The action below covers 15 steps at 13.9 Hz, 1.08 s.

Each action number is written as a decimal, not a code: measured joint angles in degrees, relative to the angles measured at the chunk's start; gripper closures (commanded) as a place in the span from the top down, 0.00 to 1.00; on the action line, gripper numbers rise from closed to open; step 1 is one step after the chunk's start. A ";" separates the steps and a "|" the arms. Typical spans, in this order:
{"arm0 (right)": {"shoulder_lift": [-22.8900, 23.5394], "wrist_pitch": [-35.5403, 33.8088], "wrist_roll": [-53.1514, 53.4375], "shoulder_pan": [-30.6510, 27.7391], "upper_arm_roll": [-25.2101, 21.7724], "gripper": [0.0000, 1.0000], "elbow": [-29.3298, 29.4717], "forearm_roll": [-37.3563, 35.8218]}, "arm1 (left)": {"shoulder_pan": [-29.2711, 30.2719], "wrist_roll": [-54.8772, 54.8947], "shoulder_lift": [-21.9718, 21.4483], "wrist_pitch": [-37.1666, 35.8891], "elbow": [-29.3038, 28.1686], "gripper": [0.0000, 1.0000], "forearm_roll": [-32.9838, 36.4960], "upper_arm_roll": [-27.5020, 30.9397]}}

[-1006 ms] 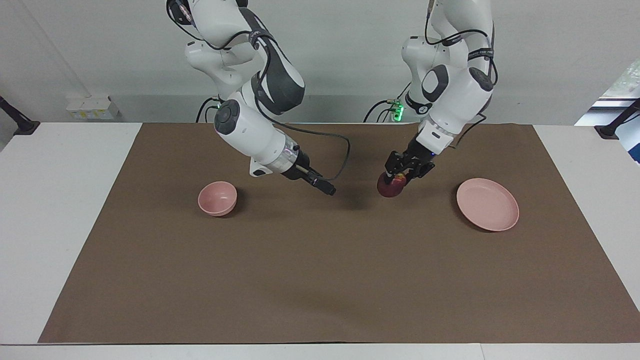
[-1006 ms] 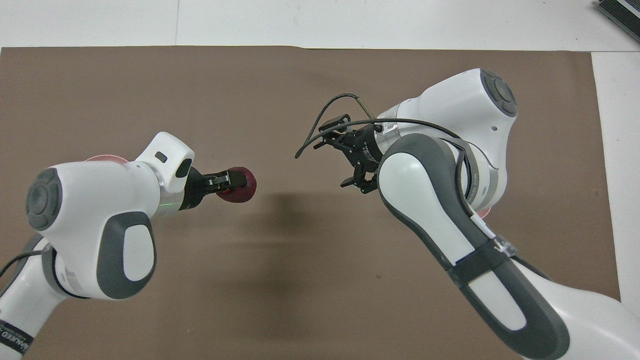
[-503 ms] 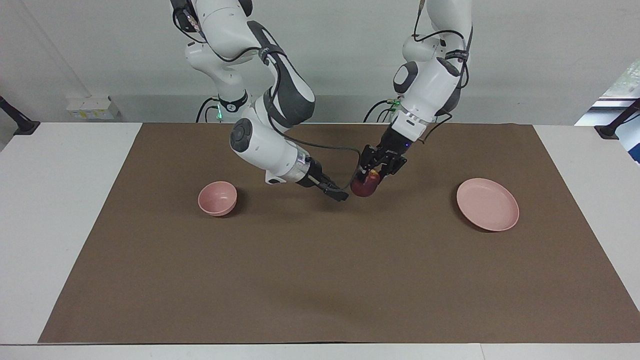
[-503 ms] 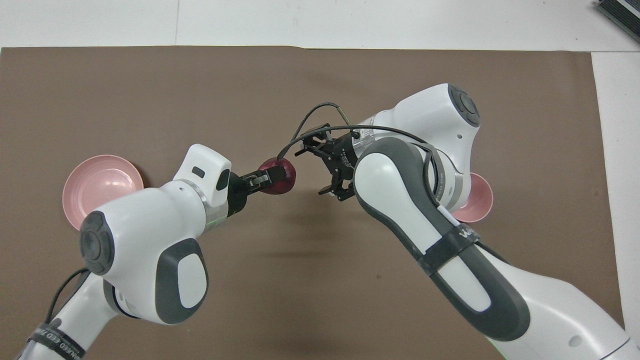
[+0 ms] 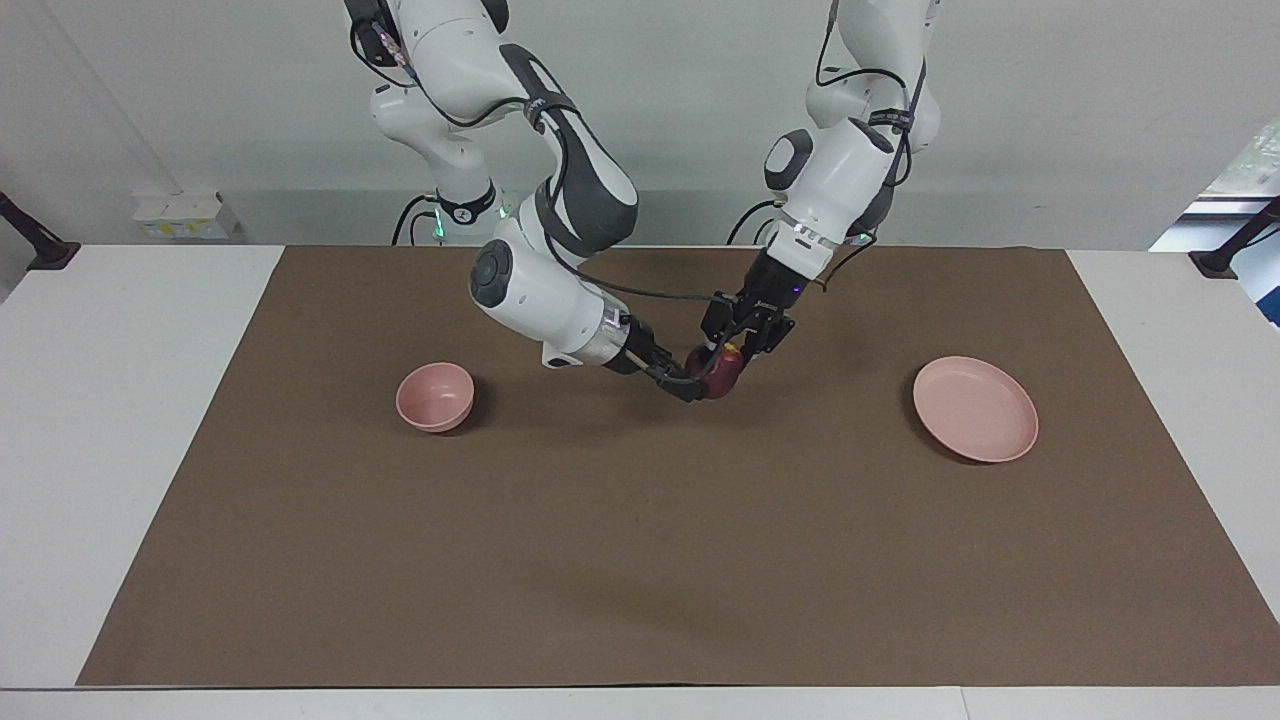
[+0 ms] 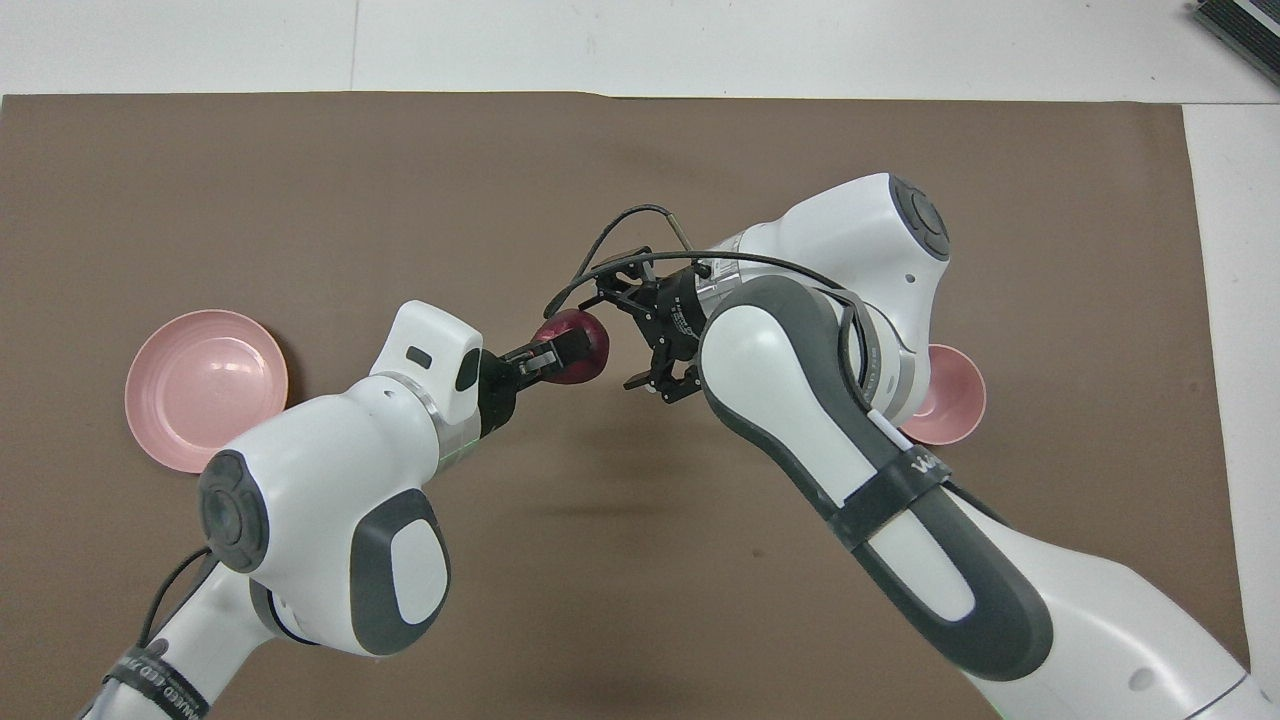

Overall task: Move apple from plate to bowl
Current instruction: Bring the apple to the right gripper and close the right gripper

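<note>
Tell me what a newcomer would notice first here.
The two arms meet over the middle of the brown mat. The left gripper holds a dark red apple in the air, and the open right gripper sits right against it. The pink plate at the left arm's end and the pink bowl at the right arm's end both lie empty.

Dark red apple (image 5: 722, 372), pale pink plate (image 5: 975, 409) and bowl (image 5: 434, 397), plain brown mat (image 5: 640, 560), white table (image 5: 120, 400)

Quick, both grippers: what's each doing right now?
Left gripper: shut on the apple.
Right gripper: open at the apple, not gripping.
</note>
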 measured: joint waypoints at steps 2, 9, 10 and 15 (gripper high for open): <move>0.00 0.00 0.05 0.70 0.36 1.00 -0.02 0.39 | -1.32 -0.01 0.14 0.65 0.11 0.00 -1.05 -0.07; 0.00 0.09 0.65 1.62 0.38 1.00 -0.17 0.43 | -2.67 -0.18 0.14 1.46 0.24 0.00 -2.31 -0.09; 0.00 0.09 0.65 1.50 0.35 1.00 -0.18 0.43 | -2.68 -0.38 0.14 1.46 0.24 0.00 -2.31 -0.09; 0.00 -1.71 0.07 -1.05 0.25 0.40 -0.18 0.43 | -2.71 -0.54 0.14 1.39 0.24 0.03 -2.33 -0.09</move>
